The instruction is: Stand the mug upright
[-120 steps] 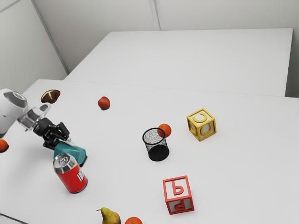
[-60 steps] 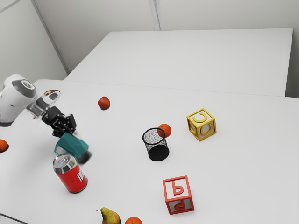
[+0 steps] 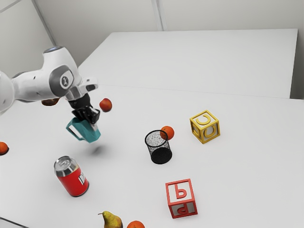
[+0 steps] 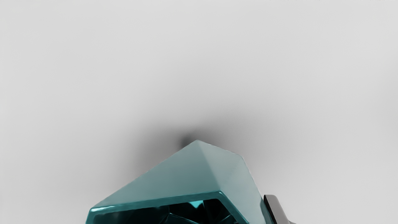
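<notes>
The counter (image 3: 128, 190) spreads across the frame, and the arm (image 3: 40, 85) reaches in from the exterior view's left. The mug (image 3: 87, 130) hangs tilted above the counter, left of centre, its mouth toward the hand in the wrist view. The red can (image 3: 72, 176) stands lower left, near enough to be knocked if the mug came down that way. The fingers (image 4: 275, 209) are closed on the mug; how far apart, I can't tell. Opening them while it's tilted or high could topple it; a loose grip could let it swivel.
</notes>
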Action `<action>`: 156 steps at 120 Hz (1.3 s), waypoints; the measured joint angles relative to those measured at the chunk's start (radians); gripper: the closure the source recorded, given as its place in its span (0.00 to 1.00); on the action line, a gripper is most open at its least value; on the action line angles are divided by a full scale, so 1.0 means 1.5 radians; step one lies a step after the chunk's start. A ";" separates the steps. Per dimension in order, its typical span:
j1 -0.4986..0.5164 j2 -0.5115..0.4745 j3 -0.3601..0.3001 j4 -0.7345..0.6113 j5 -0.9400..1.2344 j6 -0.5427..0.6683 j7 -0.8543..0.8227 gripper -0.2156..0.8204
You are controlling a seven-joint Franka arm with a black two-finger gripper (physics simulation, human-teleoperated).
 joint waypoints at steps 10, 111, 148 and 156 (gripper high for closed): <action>-0.001 -0.013 -0.028 -0.024 0.056 0.030 -0.038 0.96; -0.004 0.069 -0.050 -0.053 0.125 0.165 -0.274 0.85; -0.010 0.013 -0.050 -0.050 0.120 0.147 -0.296 0.37; -0.017 -0.010 -0.050 -0.045 0.120 0.138 -0.299 0.32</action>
